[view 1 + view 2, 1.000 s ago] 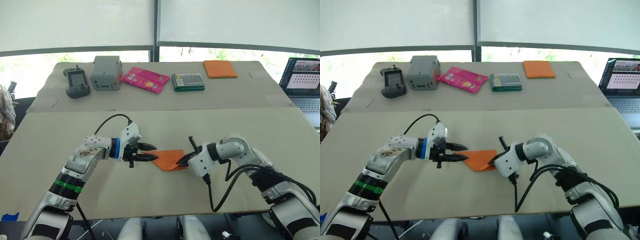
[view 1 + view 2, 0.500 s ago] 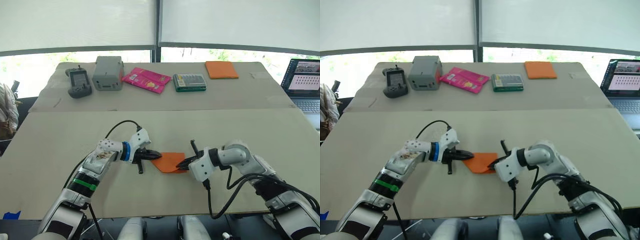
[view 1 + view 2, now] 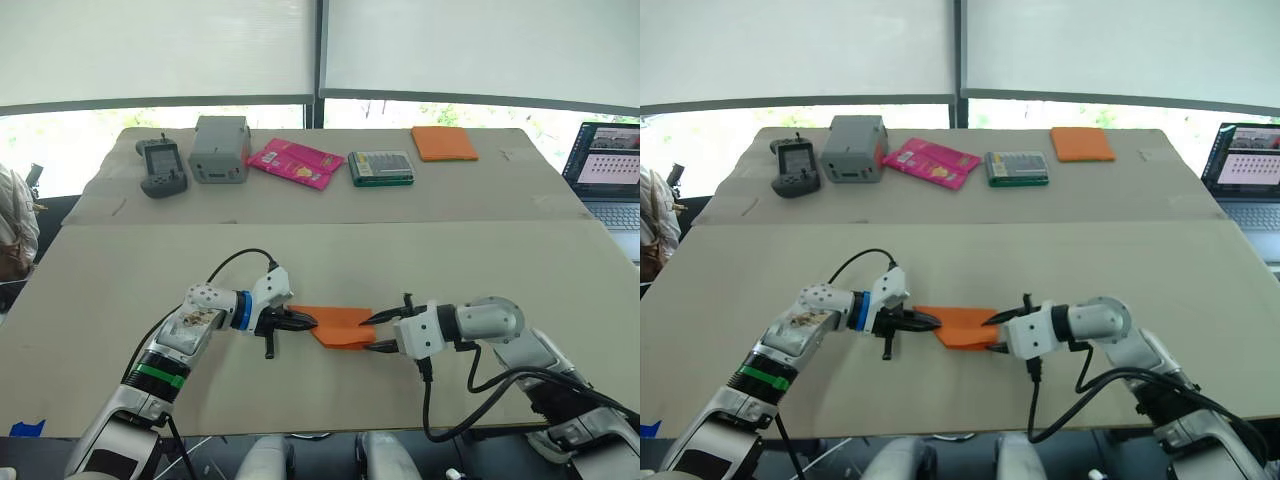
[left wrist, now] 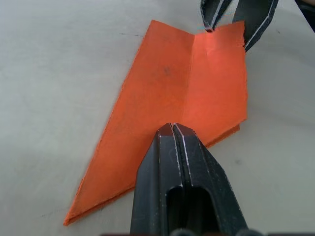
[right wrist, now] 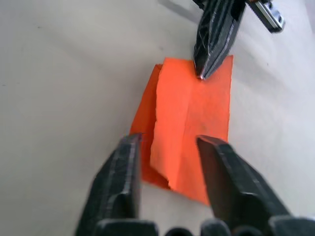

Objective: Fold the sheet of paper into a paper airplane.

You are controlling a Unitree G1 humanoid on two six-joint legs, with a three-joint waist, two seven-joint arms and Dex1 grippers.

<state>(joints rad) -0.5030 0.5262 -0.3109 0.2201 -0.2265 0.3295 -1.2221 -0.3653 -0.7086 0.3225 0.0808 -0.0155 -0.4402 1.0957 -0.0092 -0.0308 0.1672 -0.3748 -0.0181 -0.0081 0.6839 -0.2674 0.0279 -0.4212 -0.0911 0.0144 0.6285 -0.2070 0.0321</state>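
The sheet of paper lies on the near table, bright orange and folded into a flat pointed wedge with a crease along it. My left gripper is shut, and its joined tips rest on the paper's left edge. From the right, my right gripper lies low and points left. It is open, one finger on each side of the paper's right end, where a layer stands slightly raised. The left gripper's tip shows touching the paper's far edge in the right wrist view.
On the far table stand a handheld controller, a grey box, a pink packet, a green-edged case and a thick orange pad. A laptop sits at the right edge. A pale cloth or bag is at the far left.
My left gripper shut and moved down onto the paper's edge. My right wrist turned level, and its fingers now straddle the paper's right end.
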